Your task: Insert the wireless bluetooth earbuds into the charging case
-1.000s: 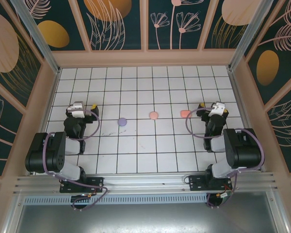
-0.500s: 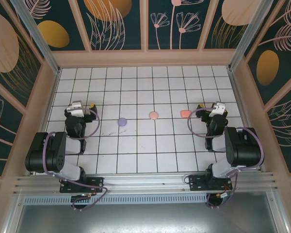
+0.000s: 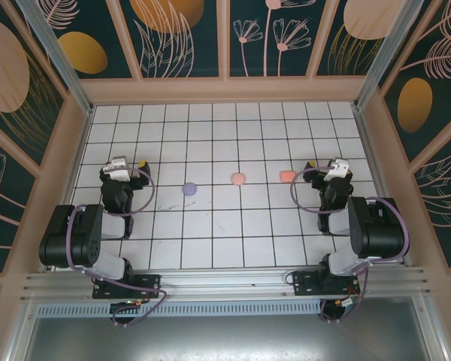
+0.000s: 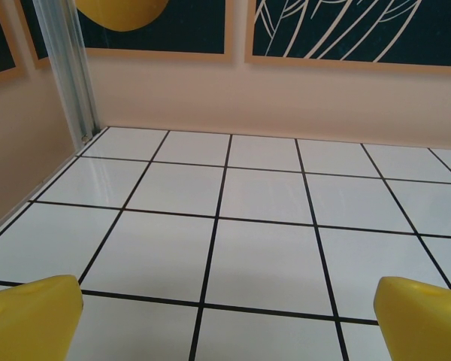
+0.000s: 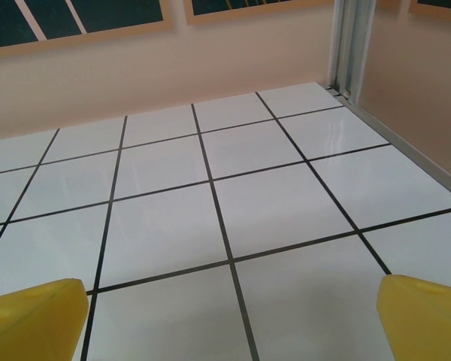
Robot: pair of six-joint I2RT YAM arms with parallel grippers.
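Both tools, left tool (image 4: 225,322) and right tool (image 5: 231,320), stand spread and empty. The lilac case (image 3: 189,189), pink case (image 3: 238,179) and coral case (image 3: 287,176) lie in a row on the bench (image 3: 210,226) between them. These smooth pebbles may squirt from an off-centre pinch. The coral case's long axis seems left-right — too small to be sure.

A floor (image 3: 225,226) of glossy white tiles with thin black joints fills the enclosure, and soft light glints off the tiles nearest the walls. A plain peach wall band (image 3: 225,90) runs round its edges. Above it sit dark teal panels (image 3: 203,53) painted with cream leaves, flowers and orange ovals — each framed in peach strips. Aluminium posts (image 4: 65,68) stand in the far corners, and a ribbed metal rail (image 3: 225,284) crosses the near edge.
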